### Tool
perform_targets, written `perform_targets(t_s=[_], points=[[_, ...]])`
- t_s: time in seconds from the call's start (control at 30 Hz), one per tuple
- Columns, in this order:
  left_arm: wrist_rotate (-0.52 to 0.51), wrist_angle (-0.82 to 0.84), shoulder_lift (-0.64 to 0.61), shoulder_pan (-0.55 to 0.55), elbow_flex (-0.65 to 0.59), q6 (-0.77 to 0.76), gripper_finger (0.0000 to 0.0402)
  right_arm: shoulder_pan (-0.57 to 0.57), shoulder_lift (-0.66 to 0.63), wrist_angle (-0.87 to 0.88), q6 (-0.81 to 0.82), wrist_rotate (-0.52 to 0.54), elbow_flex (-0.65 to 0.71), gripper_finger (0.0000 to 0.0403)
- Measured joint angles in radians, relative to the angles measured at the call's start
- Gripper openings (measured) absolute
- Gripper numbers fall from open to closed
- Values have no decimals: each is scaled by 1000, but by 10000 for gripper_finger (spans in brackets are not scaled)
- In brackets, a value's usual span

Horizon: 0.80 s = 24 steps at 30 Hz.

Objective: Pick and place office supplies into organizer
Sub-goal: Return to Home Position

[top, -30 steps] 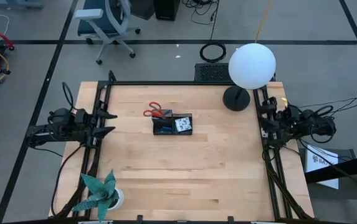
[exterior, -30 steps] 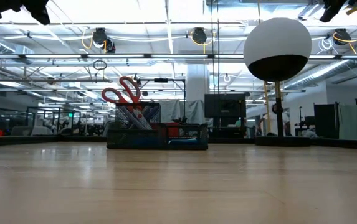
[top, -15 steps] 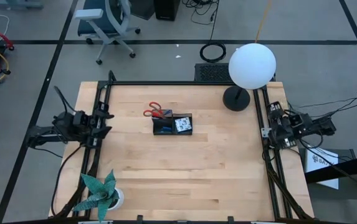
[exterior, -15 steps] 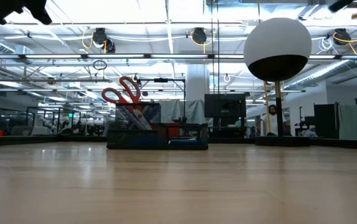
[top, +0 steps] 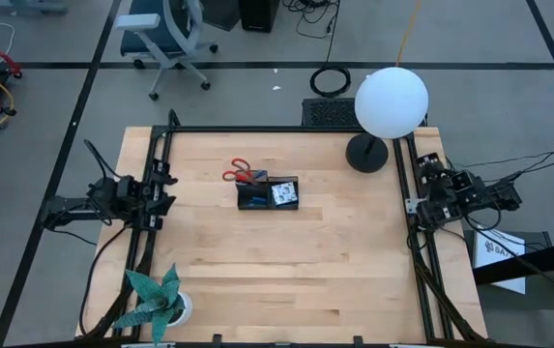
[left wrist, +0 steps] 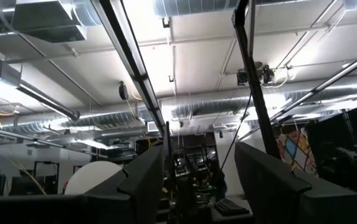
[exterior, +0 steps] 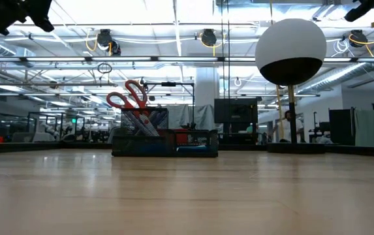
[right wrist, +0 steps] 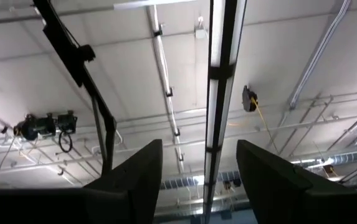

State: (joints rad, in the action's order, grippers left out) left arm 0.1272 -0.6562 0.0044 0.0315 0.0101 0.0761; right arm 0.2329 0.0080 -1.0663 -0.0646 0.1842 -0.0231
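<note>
Black rectangular organizer [top: 268, 193] stands on the pale wooden tabletop [top: 286, 261], behind its centre. Red-handled scissors [top: 241, 175] lean out of its left end, handles uppermost. Left pincer [left wrist: 200, 149] and right pincer [right wrist: 198, 146], fingers parted and empty, sit at opposite tabletop edges.

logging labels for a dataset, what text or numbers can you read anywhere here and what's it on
No text is legible.
White sheet near the high view's right edge: dark print, too blurred to read.
Pale item in the organizer: dark marks, too small to read.
Colourful poster in the left wrist view: no letters can be made out.
</note>
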Motion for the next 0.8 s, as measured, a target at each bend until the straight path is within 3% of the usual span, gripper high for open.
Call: perform_targets(t_s=[0.4, 0.6, 0.8], points=[[-1, 179, 0, 0, 0, -11, 205, 0, 1, 224, -88, 9, 2, 196], [-104, 347, 0, 0, 0, -25, 205, 0, 1, 426, -121, 153, 2, 196], [-167, 451, 0, 0, 0, -15, 205, 0, 1, 692, -189, 181, 2, 196]])
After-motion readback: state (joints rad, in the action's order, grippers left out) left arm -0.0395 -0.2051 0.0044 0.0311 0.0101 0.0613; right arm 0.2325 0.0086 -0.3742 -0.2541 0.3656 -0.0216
